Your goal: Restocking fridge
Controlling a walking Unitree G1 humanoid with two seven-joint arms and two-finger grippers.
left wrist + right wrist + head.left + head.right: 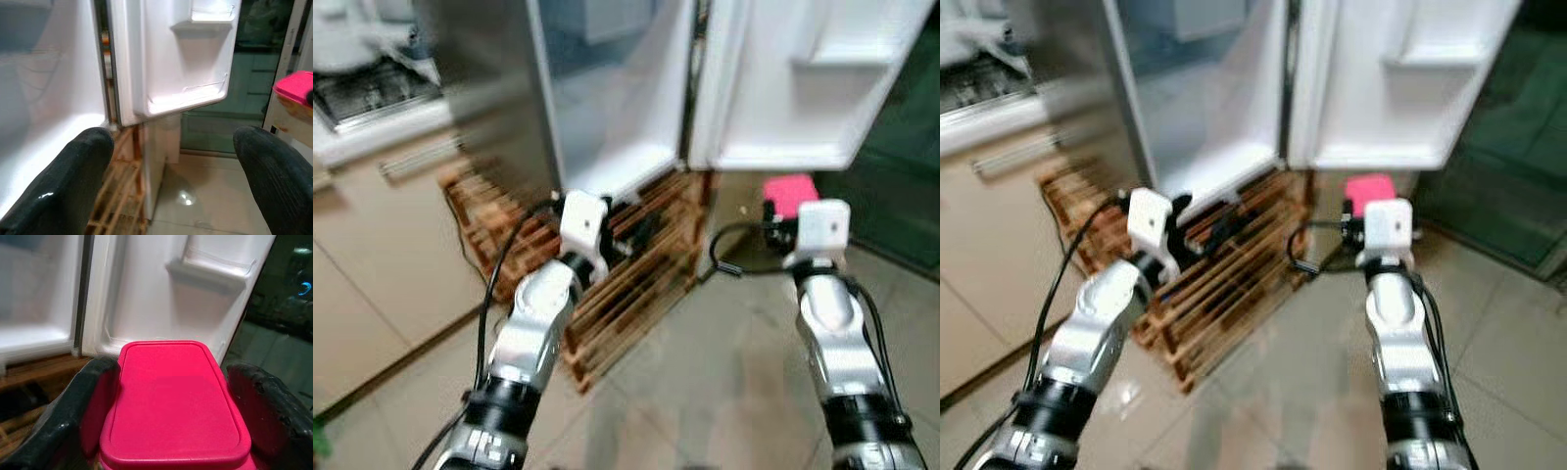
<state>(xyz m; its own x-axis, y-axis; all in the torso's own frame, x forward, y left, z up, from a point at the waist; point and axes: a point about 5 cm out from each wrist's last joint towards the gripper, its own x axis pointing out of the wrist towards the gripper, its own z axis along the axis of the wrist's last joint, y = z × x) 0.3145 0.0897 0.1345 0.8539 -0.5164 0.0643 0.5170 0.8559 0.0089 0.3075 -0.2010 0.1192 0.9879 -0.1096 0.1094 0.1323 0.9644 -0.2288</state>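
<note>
Gripping a lidded pink container [171,401], right hand [171,431] faces the open fridge [773,88]; left hand [176,181] spread wide.

**What you cannot make out here**

Both head views are smeared with motion blur, so you get soft edges on the fridge door [803,88] and the wooden pallet [636,284] under it. The pink box [171,406] is mostly hidden behind the right gripper [781,217] from the head; in the right wrist view its near end runs off the edge. You cannot read the left gripper [631,235] from the head, its fingers lost against the dark slats. The fridge's upper shelves are cut off. The counter [372,137] at your left is too blurred to identify what sits on it.
</note>
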